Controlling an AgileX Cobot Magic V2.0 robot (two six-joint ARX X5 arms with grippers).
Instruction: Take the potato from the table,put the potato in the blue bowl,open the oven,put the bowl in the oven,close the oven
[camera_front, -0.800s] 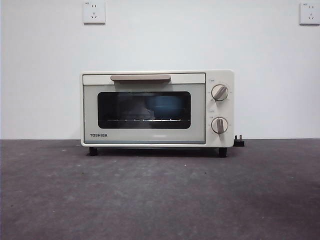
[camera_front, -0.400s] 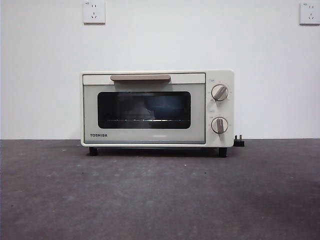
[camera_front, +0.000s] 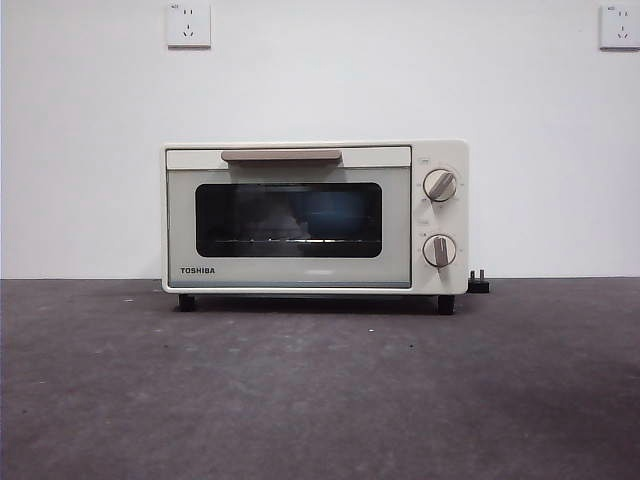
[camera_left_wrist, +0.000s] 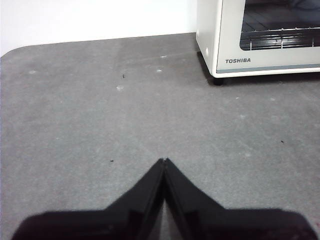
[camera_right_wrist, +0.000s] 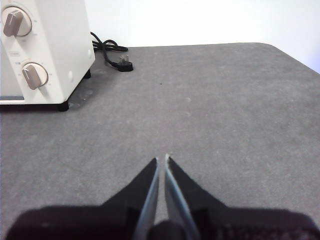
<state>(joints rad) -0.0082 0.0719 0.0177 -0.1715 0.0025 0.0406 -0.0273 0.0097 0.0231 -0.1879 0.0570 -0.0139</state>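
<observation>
The oven (camera_front: 315, 217) stands at the back edge of the table (camera_front: 320, 390), against the white wall, with its door shut and the beige handle (camera_front: 281, 155) lying across the top of the door; through the dark glass a blue shape shows behind the wire rack (camera_front: 288, 241), toward the knob side, which looks like the blue bowl (camera_front: 335, 212), though its outline is dim; the potato cannot be made out behind the glass. Two round knobs (camera_front: 439, 185) sit one above the other on the panel beside the door; a black plug (camera_right_wrist: 123, 64) with its cord lies on the table just beside the oven's knob side, near the back edge.

The left gripper (camera_left_wrist: 164, 161) hovers over bare table in front of the oven's corner by the brand name, well apart from it; its jaws are pressed together at the tips and hold nothing. The right gripper (camera_right_wrist: 161, 159) hovers over bare table on the knob side of the oven, also well apart from it; its jaws stand nearly closed, with only a thin slit between the tips, and hold nothing.
</observation>
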